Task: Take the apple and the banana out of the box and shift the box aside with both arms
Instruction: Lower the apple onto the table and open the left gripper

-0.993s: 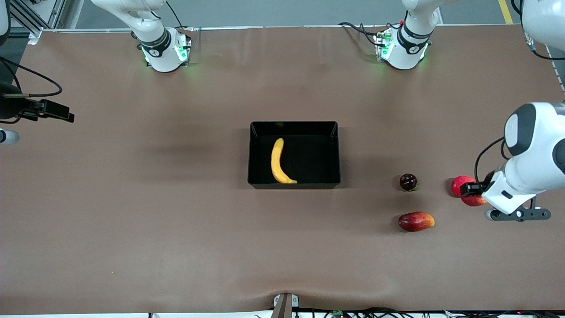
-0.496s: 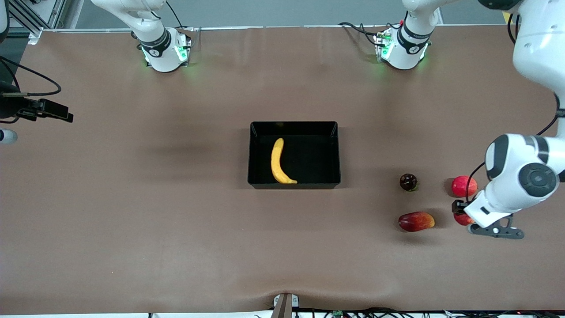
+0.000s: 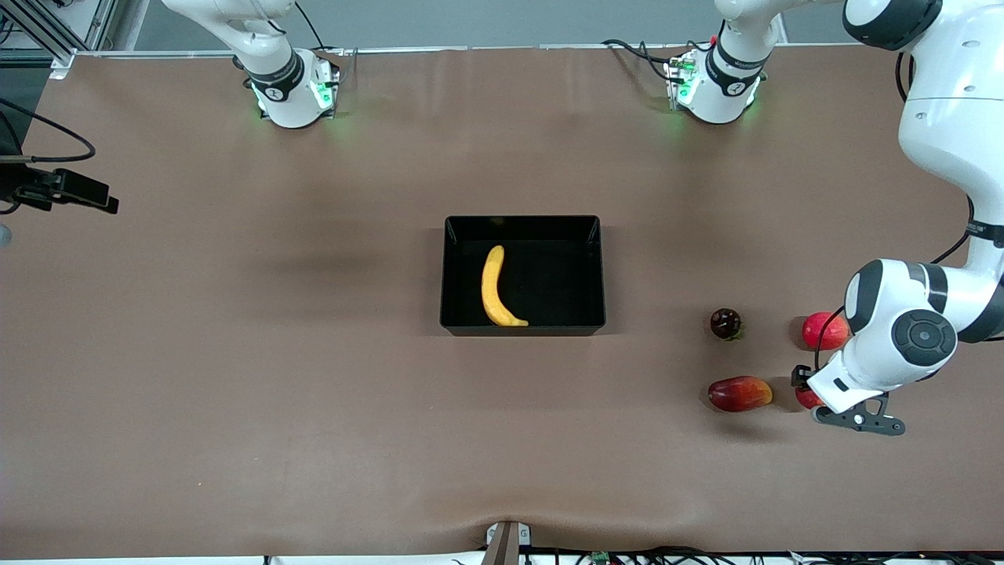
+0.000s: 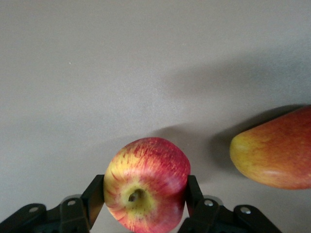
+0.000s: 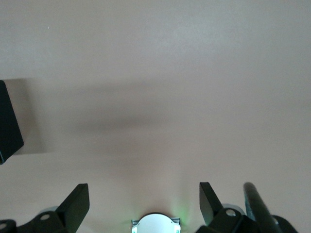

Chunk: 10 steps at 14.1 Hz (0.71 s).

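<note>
My left gripper [image 4: 145, 194] is shut on the red apple with yellow streaks [image 4: 146, 183] and holds it above the bare mat, close beside the mango. In the front view the apple [image 3: 803, 398] peeks out under the left gripper [image 3: 805, 387]. The yellow banana [image 3: 496, 287] lies in the black box [image 3: 566, 284] at mid-table. My right gripper [image 5: 144, 194] is open and empty, high over bare mat; it shows at the right arm's end of the table [image 3: 72, 191].
A red-and-yellow mango [image 3: 740, 393] [image 4: 274, 153], a pinkish-red round fruit [image 3: 823, 330] and a small dark fruit [image 3: 725, 323] lie on the mat toward the left arm's end. The box's corner [image 5: 7, 127] and an idle arm's base [image 5: 155, 224] show in the right wrist view.
My left gripper has carried the apple away from the pinkish-red fruit to a spot beside the mango. The right gripper has barely moved.
</note>
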Motion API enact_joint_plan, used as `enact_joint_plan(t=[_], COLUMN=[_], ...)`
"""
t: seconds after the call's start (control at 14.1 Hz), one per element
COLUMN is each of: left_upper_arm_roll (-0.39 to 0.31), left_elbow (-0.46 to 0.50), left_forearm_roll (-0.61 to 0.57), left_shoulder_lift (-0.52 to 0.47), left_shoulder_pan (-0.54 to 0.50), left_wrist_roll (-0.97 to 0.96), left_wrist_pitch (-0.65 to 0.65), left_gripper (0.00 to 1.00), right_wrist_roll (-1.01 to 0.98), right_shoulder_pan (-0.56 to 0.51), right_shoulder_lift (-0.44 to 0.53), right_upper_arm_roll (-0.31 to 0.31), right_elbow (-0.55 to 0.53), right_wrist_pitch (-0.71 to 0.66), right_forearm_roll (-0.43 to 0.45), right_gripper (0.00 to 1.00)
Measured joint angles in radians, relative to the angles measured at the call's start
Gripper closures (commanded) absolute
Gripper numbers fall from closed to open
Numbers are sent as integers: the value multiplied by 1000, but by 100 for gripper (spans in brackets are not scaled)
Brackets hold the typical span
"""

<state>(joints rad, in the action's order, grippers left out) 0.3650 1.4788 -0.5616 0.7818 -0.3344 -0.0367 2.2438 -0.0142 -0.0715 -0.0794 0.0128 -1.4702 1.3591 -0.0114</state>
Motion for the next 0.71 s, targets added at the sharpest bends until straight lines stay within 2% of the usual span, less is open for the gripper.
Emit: enact_joint_plan(t=[0.5, 0.57, 0.64, 0.71], left_upper_arm_roll=[-36, -42, -46, -48], left_elbow=[-11, -14, -17, -20], left_forearm_roll=[-23, -23, -23, -23], left_shoulder_lift=[35, 36, 38, 40], left_shoulder_pan=[3, 3, 2, 2], left_wrist_roll=[43, 61, 70, 71], left_wrist_pitch=[55, 57, 59, 60], left_gripper=[100, 67, 1, 0], right_wrist_roll=[-12, -12, -12, -12], right_shoulder_pan=[-18, -18, -17, -17], right_shoulder_lift=[7, 6, 6, 6], right_upper_arm_roll=[-1, -6, -11, -15], right_elbow=[27, 27, 26, 26], right_wrist_pitch=[-16, -19, -21, -21], right_forearm_roll=[-1, -1, -1, -2], right_gripper=[0, 0, 0, 0])
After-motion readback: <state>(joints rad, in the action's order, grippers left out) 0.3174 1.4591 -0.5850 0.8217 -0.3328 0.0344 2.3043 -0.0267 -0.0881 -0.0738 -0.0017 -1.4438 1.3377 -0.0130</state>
